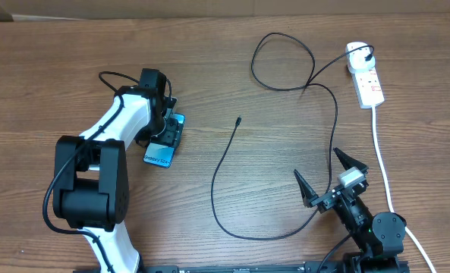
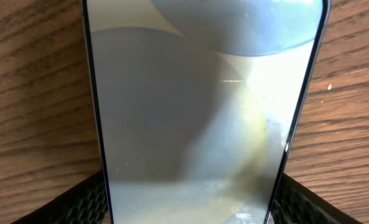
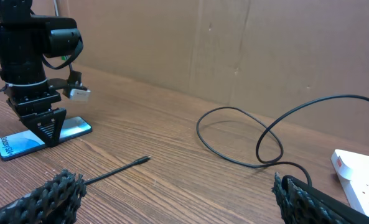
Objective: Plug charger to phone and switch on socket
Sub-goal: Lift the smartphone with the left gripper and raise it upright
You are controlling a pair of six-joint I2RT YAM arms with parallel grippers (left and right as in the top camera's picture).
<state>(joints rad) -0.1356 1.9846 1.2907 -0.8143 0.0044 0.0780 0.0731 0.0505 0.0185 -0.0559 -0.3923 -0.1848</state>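
Note:
The phone [image 1: 158, 157] lies flat on the wooden table at the left, its light screen filling the left wrist view [image 2: 196, 112]. My left gripper [image 1: 166, 130] stands straight down over it, one finger pad [image 2: 78, 200] against each long edge, not yet shut on the phone [image 3: 22, 142]. The charger's black cable [image 1: 217, 182] loops across the middle, its connector tip [image 1: 239, 119] lying loose to the right of the phone. Its white adapter [image 1: 357, 53] sits in the socket [image 1: 370, 87] at the far right. My right gripper [image 1: 316, 162] is open and empty near the cable's right-hand stretch.
The socket's thick white cord [image 1: 382, 163] runs toward the front edge, just right of my right arm. A brown cardboard wall [image 3: 265, 43] stands behind the table. The cable makes a wide loop [image 1: 284, 61] at the back.

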